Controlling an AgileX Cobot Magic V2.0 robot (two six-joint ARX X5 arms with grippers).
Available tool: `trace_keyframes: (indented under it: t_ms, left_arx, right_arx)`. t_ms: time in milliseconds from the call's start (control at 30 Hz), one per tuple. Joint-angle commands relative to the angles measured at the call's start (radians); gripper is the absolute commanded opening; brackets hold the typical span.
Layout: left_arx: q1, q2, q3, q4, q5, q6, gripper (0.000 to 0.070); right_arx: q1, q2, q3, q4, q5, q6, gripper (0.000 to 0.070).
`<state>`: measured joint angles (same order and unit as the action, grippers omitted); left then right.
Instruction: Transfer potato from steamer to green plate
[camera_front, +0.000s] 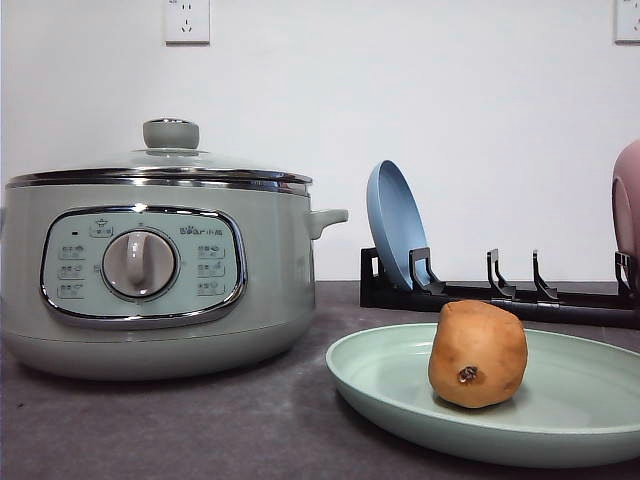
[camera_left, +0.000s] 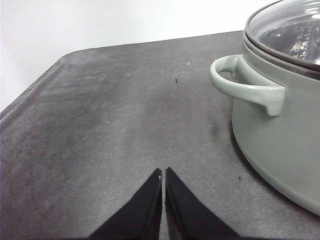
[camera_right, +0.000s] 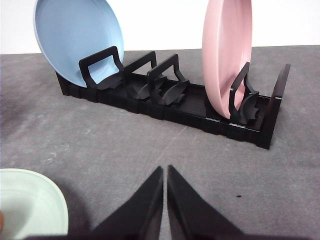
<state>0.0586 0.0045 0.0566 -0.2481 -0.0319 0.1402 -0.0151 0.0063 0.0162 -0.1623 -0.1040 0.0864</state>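
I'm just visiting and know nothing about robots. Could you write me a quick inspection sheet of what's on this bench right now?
Surface: dark grey table, a few tiny specks.
Job's things: potato standing on the green plate; steamer to the left, glass lid on.
Clutter: black dish rack holding a blue plate and a pink plate, both upright on edge.
End effectors: left end effector and right end effector both shut, empty, above bare table.
Cables: nothing seen.
Surroundings: white wall, wall socket.

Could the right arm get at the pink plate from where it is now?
Probably yes: in the right wrist view the right gripper, fingers together, faces the pink plate standing in the black rack, with bare table between.
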Motion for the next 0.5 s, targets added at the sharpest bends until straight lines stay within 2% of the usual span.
trace_keyframes:
  t_ms: [0, 467]
  left_arx:
    - [0.0, -0.001, -0.02, -0.006, -0.006, 0.004, 0.0002]
    - [0.0, -0.001, -0.02, -0.006, -0.006, 0.004, 0.0002]
  right_arx:
    - [-0.002, -0.003, -0.005, 0.005, 0.0, 0.011, 0.0]
    - [-0.002, -0.003, -0.005, 0.005, 0.001, 0.011, 0.0]
